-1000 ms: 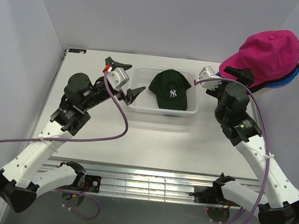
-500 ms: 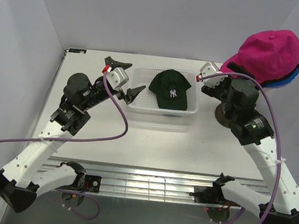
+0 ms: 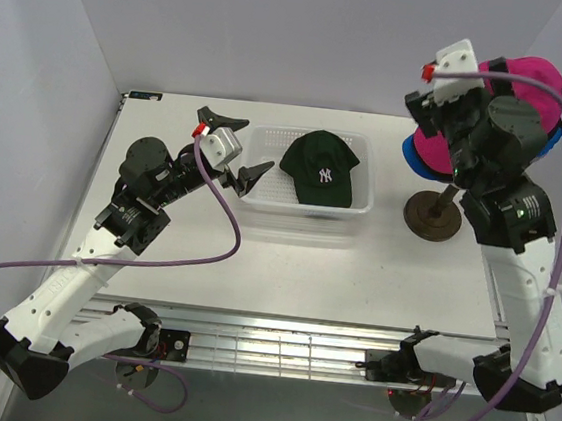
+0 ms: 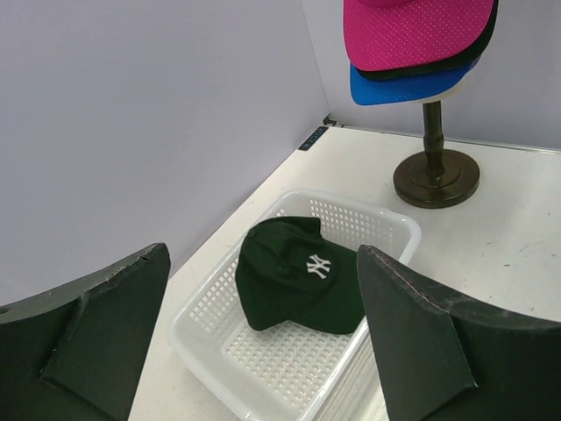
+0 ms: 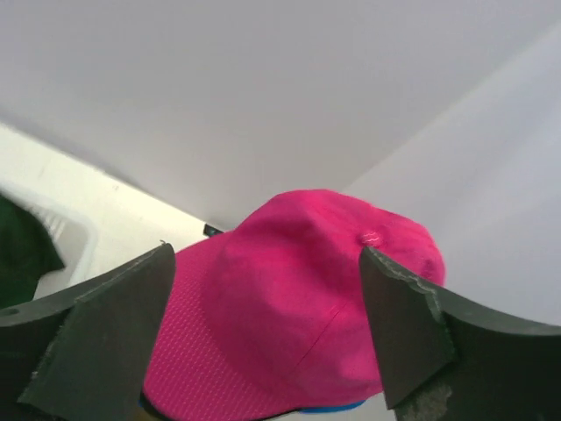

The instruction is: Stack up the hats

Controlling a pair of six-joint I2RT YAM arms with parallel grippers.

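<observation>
A dark green NY hat [image 3: 317,169] lies in the white mesh basket [image 3: 262,197]. At the right, a magenta hat [image 5: 307,298] tops a stack on a stand [image 3: 433,216]. Beneath it show a thin black brim [image 4: 419,75] and a blue brim [image 4: 394,89]. My right gripper [image 5: 267,254] is raised level with the stack, open and empty, and the magenta crown shows between its fingers. The right arm hides much of the stack in the top view. My left gripper [image 3: 239,146] hovers open at the basket's left end, facing the green hat [image 4: 294,285].
The stand's round brown base [image 4: 436,180] sits on the table to the right of the basket [image 4: 210,351]. Walls close in the back and both sides. The arm bases and cables lie along the near edge.
My right arm has risen to the height of the stacked hats and now covers part of them. The left arm and the green hat have not moved.
</observation>
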